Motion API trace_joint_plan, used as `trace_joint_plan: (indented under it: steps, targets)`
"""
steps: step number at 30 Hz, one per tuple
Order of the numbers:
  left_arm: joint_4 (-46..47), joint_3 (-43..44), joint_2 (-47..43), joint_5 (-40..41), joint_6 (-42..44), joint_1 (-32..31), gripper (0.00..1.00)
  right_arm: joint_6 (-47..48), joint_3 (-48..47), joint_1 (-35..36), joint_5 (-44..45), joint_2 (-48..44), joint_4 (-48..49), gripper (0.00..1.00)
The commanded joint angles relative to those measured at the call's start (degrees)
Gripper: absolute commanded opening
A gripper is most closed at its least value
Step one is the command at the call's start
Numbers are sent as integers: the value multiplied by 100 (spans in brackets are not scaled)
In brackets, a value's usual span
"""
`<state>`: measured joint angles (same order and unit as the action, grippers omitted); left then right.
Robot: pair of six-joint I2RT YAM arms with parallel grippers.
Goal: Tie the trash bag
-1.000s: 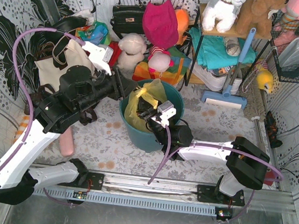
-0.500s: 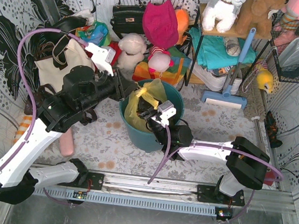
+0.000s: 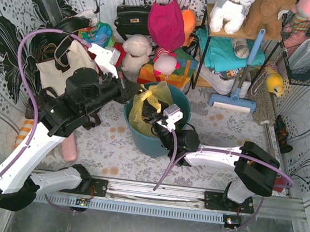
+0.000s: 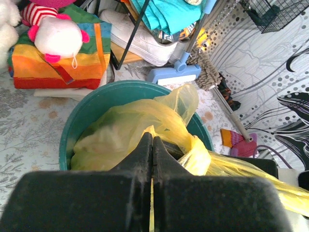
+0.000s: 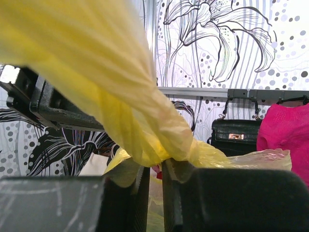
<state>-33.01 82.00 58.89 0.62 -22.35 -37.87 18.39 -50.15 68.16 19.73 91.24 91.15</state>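
Plastic of the trash bag [image 4: 120, 130] sits clamped in left fingers [image 4: 137, 162] and right fingers [image 5: 170, 203] above the teal bin [image 4: 96, 100].

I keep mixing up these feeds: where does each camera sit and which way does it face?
Top external: above, behind the robot, looking down; left arm, right arm, teal bin, trash bag.
Left wrist: faces the bin past the left gripper, shut on the bag.
Right wrist: faces the back wall; right gripper pinches the bag.
Shared: the bag.

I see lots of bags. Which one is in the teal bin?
The thin yellow trash bag; the black handbag and cream tote sit outside it.
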Motion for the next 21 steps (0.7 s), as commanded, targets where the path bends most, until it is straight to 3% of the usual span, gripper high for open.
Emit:
trace_joint_plan:
  steps: [1,7,12,18,19,21]
  targets:
    - [133,247,-18,490,283,-12,0,-143,-92,24,12,-62,588,15]
    - [120,255,-14,951,362,-9,0,-166,-91,22,-5,-55,588,15]
    - [208,136,-74,1036,309,-9,0,-150,-109,22,1,-36,588,0]
    - [671,-54,-383,1019,200,-11,0,-123,-118,22,16,-56,588,0]
    - [752,-108,-450,1005,201,-10,1,-120,-118,22,18,-58,588,0]
    - [821,-167,-528,1030,183,-10,15,-119,-113,17,5,-70,587,0]
